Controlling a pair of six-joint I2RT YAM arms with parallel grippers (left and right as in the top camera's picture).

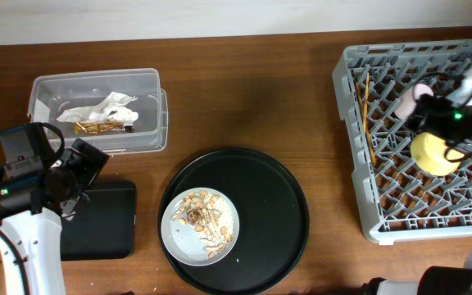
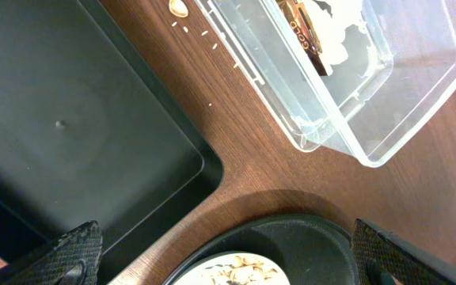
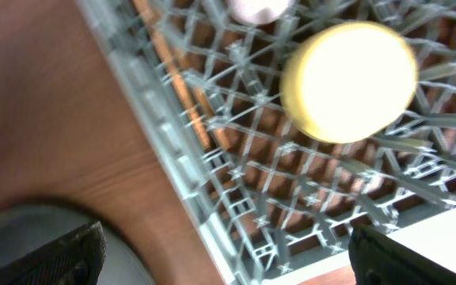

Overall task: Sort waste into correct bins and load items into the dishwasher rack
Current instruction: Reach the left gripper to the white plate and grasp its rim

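At the table's right edge, chopsticks, pink cup and yellow bowl were racked; the wrapper was binned, the plate uncleared; left gripper and right gripper were held open, empty.

tabletop: dark reddish-brown wood with the grain running left to right, filling nearly the whole overhead view. Satin finish with a faint sheen and a darker patch toward the upper centre. Along the far edge a pale off-white band spans the full width, tapering toward the right. Wall or floor, can't tell. Lighting is even and diffuse, shadows soft-edged. Left wrist view shows the same wood close up, with fine streaky grain. Right wrist view is blurred, so the wood reads as plain brown.
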